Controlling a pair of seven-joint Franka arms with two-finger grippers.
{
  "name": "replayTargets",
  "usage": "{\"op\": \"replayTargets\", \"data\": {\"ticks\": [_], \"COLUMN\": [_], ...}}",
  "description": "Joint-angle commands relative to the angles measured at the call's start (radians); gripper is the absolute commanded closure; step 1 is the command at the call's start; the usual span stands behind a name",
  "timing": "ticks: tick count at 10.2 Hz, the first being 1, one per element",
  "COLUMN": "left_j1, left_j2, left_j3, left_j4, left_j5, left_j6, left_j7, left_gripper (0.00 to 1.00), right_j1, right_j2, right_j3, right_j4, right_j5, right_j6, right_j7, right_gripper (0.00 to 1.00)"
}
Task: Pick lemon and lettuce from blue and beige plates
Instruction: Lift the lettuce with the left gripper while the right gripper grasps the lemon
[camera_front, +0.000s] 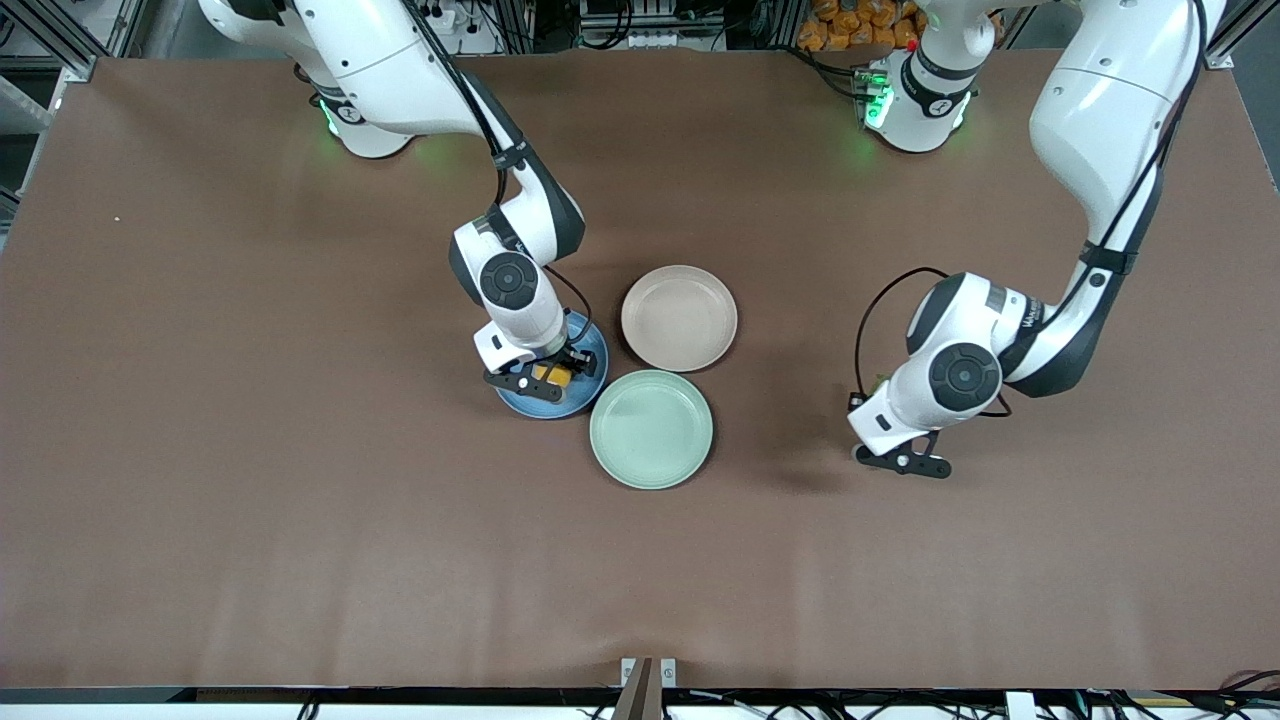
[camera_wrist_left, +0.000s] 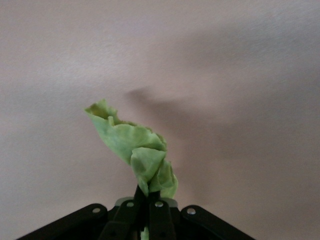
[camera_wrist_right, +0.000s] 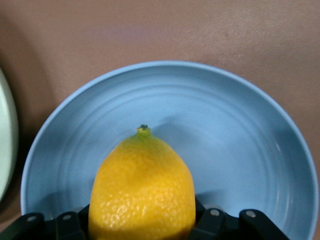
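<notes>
A smooth yellow-orange lemon (camera_wrist_right: 142, 187) sits pinched in the right gripper (camera_front: 548, 377) over the round blue plate (camera_front: 590, 388). The left gripper (camera_front: 893, 452) clamps wrinkly green lettuce (camera_wrist_left: 137, 150) above bare brown table (camera_front: 250, 500), near beige (camera_front: 679, 317) and mint-green plates (camera_front: 651, 429).

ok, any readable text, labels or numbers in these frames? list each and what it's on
Dark lettering on the left arm's white forearm link: too small and tilted to read.
Nothing printed on the medium blue round plate, the pale beige-pink round plate, the pale mint-green round plate, the yellow oval lemon, the wrinkly green lettuce leaf or the brown table.
</notes>
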Motion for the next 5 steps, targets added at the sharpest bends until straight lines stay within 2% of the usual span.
{"op": "replayTargets", "data": {"ticks": [1,4,5], "left_j1": [0.041,0.068,0.068], "left_j2": [-0.016,-0.025,-0.025], "left_j3": [-0.009,-0.010,-0.010], "left_j4": [0.006,0.023,0.019], "left_j5": [0.029,0.029,0.029], "left_j6": [-0.018,-0.018,-0.018], "left_j7": [0.074,0.112,0.109], "left_gripper": [1.00,1.00,0.28], "right_j1": [-0.027,-0.087,-0.110], "right_j2": [-0.017,-0.033,-0.040], "right_j3": [-0.004,-0.004,-0.004], "right_j4": [0.076,0.190,0.215], "right_j5": [0.004,0.004,0.004], "right_j6": [-0.150,-0.340,-0.380], "right_j7": [-0.018,-0.083,-0.114], "right_gripper": [0.50,0.50,0.50]}}
